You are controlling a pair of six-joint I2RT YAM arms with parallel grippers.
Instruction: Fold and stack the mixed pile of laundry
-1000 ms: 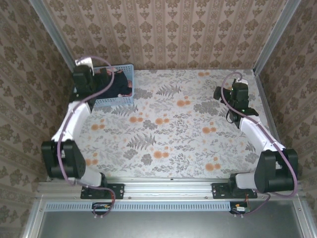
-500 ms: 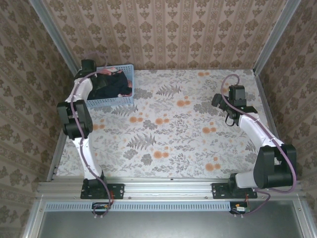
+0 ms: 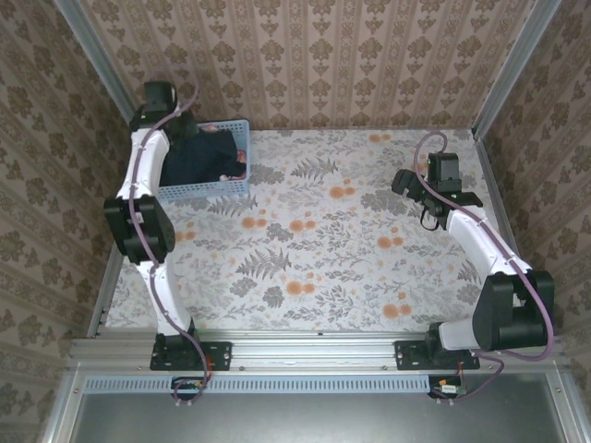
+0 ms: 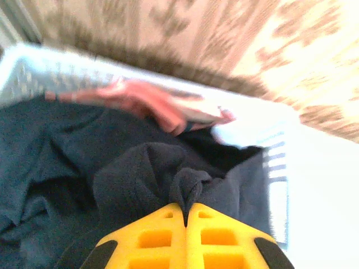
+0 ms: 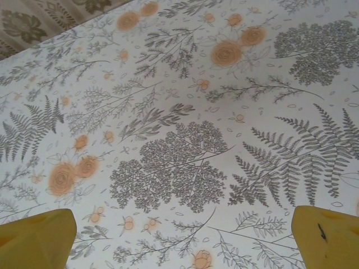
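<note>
The left gripper [image 4: 186,208] is down in the blue basket [image 3: 211,191], at the far left corner of the table [image 3: 305,240]. Its yellow jaws are squeezed tight on a bump of the dark blue cloth [image 4: 129,174]. The pink cloth [image 4: 148,100] lies behind it, blurry, by the basket wall. The right gripper [image 5: 184,238] hangs over the flowery table, jaws wide apart.

Tbl [image 3: 323,277] mid open; basket [image 3: 214,191], laundry [image 3: 199,159] far-left.
</note>
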